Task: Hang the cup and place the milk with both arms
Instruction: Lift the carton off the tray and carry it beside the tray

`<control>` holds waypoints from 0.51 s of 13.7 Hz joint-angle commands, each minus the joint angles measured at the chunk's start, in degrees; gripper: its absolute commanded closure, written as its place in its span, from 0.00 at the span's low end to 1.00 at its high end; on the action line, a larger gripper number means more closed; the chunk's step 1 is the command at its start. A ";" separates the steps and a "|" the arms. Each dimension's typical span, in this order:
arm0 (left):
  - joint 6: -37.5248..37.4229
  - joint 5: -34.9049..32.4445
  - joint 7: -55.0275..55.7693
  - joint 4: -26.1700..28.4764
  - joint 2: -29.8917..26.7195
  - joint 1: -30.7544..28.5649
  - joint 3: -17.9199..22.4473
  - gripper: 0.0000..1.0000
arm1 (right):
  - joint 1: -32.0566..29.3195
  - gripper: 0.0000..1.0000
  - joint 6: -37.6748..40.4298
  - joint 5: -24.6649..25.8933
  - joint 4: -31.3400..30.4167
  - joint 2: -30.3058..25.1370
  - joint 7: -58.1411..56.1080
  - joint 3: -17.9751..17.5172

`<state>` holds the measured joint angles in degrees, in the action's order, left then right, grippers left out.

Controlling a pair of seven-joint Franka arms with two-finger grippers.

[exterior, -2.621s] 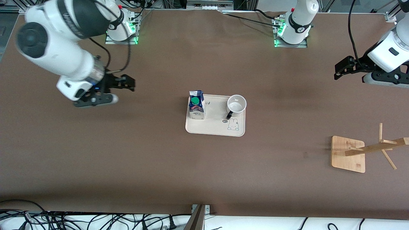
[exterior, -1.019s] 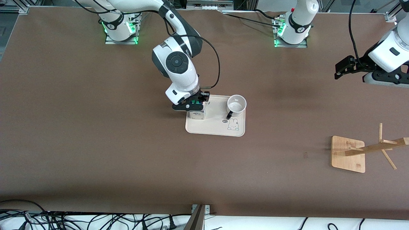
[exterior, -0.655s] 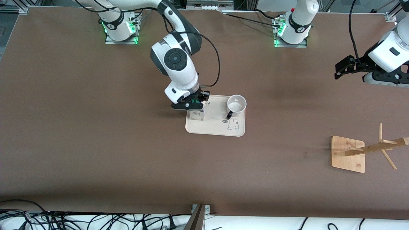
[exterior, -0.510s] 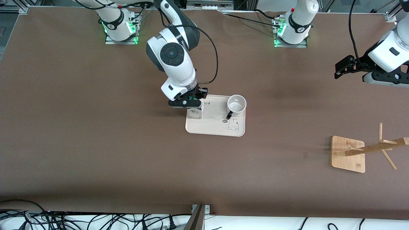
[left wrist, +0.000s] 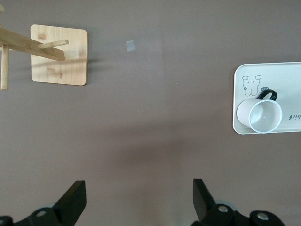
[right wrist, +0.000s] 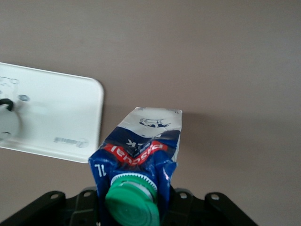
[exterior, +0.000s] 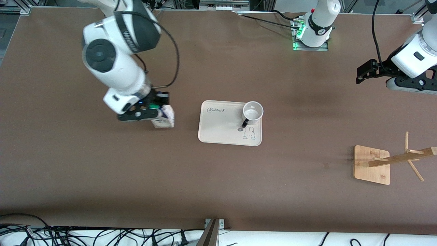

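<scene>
Right gripper [exterior: 154,110] clamped on the milk [exterior: 164,118], carton lifted over bare table [exterior: 102,171] just off the tray [exterior: 218,133], on the side toward the right arm's end. Green cap [right wrist: 132,205] and blue top wedged between the fingers in the right wrist view. Cup [exterior: 253,112] upright on the tray, at the corner toward the left arm's end and the base edge, black handle turned toward the front camera. Left gripper [exterior: 367,72] waiting, fingers [left wrist: 73,202] spread wide, holding nothing, high over the table's left-arm end. Rack [exterior: 374,164] standing near that end, closer to the front edge.
</scene>
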<state>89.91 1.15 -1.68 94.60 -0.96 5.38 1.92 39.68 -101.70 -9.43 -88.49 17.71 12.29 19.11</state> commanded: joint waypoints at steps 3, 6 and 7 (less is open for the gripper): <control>-5.08 0.34 -1.66 -3.10 2.37 0.24 0.28 0.00 | 0.39 0.65 -1.30 -0.95 -9.49 -4.18 -15.79 10.32; -5.97 0.43 -1.66 -3.02 2.37 0.24 -1.99 0.00 | 0.39 0.64 -6.02 -0.77 -14.49 -4.18 -20.28 14.10; -5.89 0.43 -1.58 -3.02 2.37 0.24 -2.44 0.00 | 0.39 0.64 -9.18 -0.86 -17.04 -4.00 -21.25 14.90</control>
<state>85.59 1.18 -2.44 93.74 0.50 5.43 0.70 39.31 -105.99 -9.49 -99.91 15.33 -6.43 32.57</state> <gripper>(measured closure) 0.000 0.639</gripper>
